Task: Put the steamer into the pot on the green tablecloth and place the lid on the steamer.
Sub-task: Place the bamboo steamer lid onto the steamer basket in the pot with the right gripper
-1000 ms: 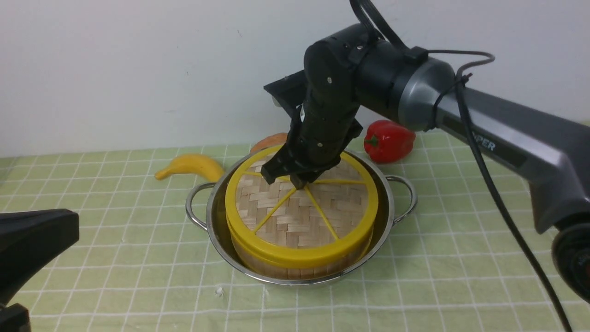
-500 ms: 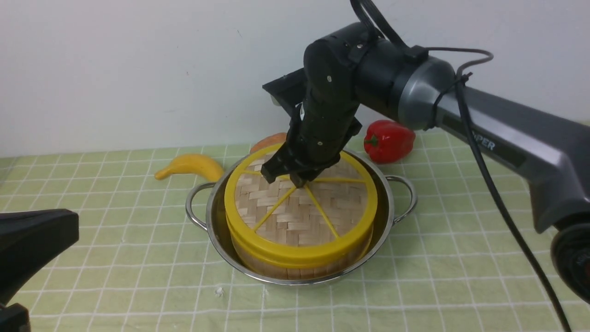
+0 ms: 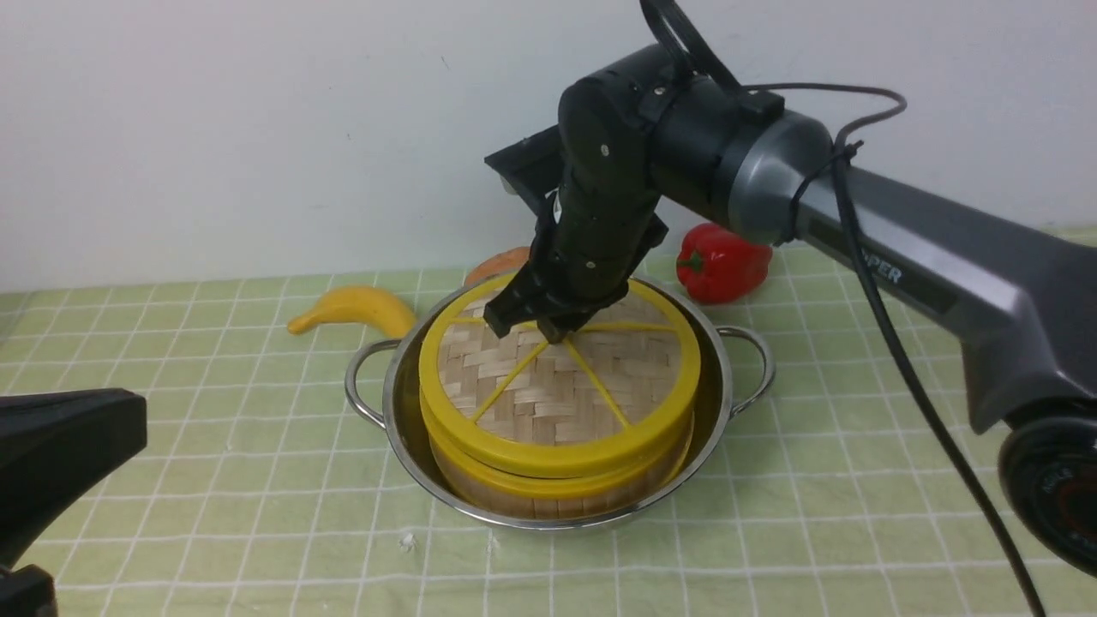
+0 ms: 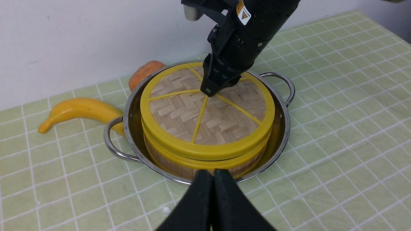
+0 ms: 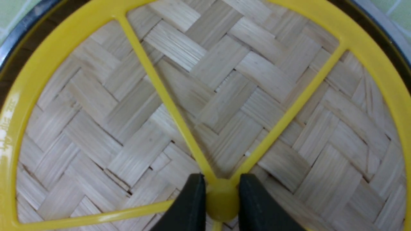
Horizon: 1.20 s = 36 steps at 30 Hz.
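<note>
Step in hand: lidding, last part of the task. The pot [image 3: 716, 403] stands on the green tablecloth [image 3: 257, 480], and the steamer [image 3: 548, 501] sits inside the pot, roughly centred, with a ring of bare steel showing round it. The lid [image 3: 566, 403] lies over the steamer, inside the pot's rim line and above it. Its yellow rim is stacked on the steamer's yellow rim with a thin dark seam between. Cannot tell whether it is fully seated or a shade proud, and it looks slightly offset toward the pot's far side. The right gripper [image 3: 548, 330] comes down over the pot's middle, jaws clamped on the lid's yellow hub [image 5: 222, 200], one finger on each side. The left gripper [image 4: 212, 173] hangs on the near side of the pot, well clear of it, jaws pressed together on nothing. Judgement: the steamer placement is done and the lid is nearly so. The next move calls for settling the lid level and concentric on the steamer rim, then parting the jaws and lifting straight up so the hub is not dragged sideways. Risk: a skewed release leaves the lid cocked on one edge. Containers: the pot holds the steamer only, as far as shows. The steamer's contents are hidden under the woven lid. Off-task items: a banana [image 3: 356, 308] beyond the pot's left handle, an orange-brown vegetable [image 4: 144, 72] just behind the pot, and a red pepper [image 3: 720, 261] behind the pot to its right.
</note>
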Each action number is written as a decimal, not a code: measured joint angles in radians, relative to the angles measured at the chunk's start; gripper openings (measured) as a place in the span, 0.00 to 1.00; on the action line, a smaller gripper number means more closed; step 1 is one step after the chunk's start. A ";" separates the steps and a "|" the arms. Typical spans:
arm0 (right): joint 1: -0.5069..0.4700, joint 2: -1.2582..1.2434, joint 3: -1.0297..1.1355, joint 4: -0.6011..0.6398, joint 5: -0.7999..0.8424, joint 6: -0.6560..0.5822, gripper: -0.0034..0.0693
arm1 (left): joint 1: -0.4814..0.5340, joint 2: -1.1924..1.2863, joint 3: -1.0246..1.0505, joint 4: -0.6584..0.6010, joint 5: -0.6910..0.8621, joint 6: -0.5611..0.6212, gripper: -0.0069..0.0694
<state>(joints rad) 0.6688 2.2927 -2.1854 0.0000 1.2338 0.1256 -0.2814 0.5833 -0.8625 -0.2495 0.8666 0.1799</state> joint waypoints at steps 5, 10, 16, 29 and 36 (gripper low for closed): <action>0.000 0.000 0.000 0.016 -0.001 0.000 0.24 | 0.000 0.000 0.000 0.001 0.000 0.000 0.08; -0.002 0.000 0.000 0.049 -0.001 0.000 0.24 | 0.000 0.000 0.000 0.001 0.000 0.000 0.08; -0.002 0.000 0.000 0.050 -0.001 0.000 0.24 | 0.000 0.000 0.000 0.001 0.000 0.000 0.08; -0.002 -0.008 0.002 0.054 0.002 0.000 0.24 | 0.000 0.000 0.001 0.003 0.000 0.000 0.08; -0.002 -0.014 0.031 0.062 -0.008 0.000 0.24 | 0.000 0.000 0.001 0.003 0.000 0.000 0.08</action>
<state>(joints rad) 0.6669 2.2783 -2.1544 0.0619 1.2257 0.1252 -0.2814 0.5833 -0.8618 -0.2468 0.8666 0.1799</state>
